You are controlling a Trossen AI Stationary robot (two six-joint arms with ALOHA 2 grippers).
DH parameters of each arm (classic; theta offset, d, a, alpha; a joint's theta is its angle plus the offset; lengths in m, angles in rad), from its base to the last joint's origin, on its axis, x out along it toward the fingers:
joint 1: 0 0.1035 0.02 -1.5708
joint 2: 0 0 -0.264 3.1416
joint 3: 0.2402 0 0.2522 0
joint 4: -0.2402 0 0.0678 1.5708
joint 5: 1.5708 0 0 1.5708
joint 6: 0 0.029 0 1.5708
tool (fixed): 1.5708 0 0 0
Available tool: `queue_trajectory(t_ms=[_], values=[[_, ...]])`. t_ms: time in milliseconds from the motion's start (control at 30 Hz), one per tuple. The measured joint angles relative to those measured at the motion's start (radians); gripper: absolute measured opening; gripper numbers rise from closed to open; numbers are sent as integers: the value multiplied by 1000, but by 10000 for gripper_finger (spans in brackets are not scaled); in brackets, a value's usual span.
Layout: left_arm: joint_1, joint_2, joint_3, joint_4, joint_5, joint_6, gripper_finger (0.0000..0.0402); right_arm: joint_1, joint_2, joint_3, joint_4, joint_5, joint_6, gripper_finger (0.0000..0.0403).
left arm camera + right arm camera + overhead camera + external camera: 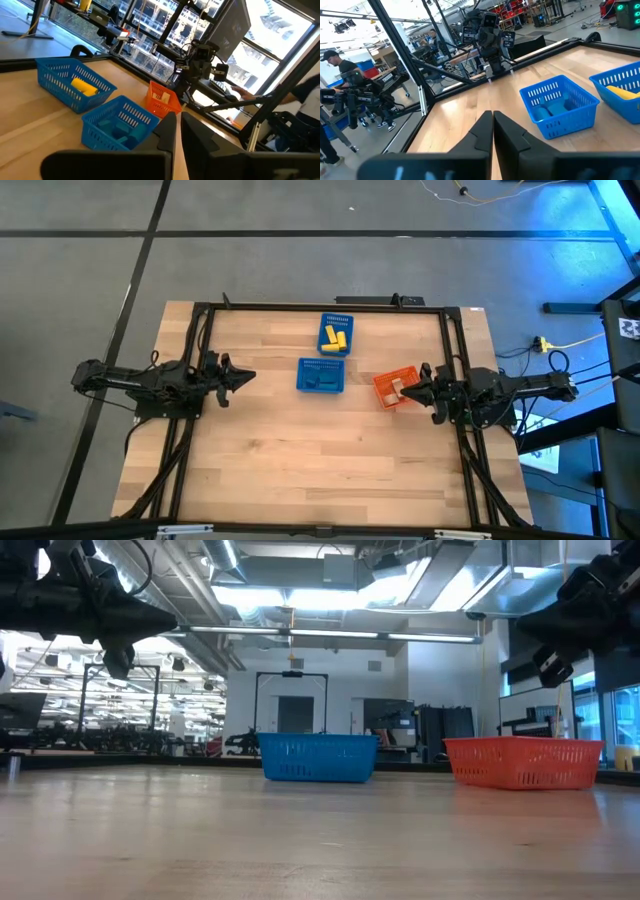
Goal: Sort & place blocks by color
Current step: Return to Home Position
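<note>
Yellow blocks [335, 338] lie in the far blue basket [335, 322], also seen in the left wrist view [84, 86]. Blue blocks [320, 378] lie in the nearer blue basket [303, 375]. Pale wood blocks [397, 388] sit in the orange basket [385, 395]. My left gripper [250, 377] hangs shut above the table, left of the baskets. My right gripper [407, 389] is shut and raised over the orange basket's right edge. In the low view both arms are high above the table.
The three baskets stand in the table's far middle: blue [317, 757] and orange [525, 762] in the low view. A black frame [300, 305] runs around the table. Bare wood tabletop [320, 460] stretches across the near half. A person [332, 60] stands beyond the table.
</note>
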Motion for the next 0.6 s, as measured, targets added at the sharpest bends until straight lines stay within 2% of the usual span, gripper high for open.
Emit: queue_trajectory(t_ms=[400,600], values=[[0,0,0,0,0,0,1,0,0,0,0,0,1,14],[0,0,0,0,0,0,5,0,0,0,0,0,0,14]])
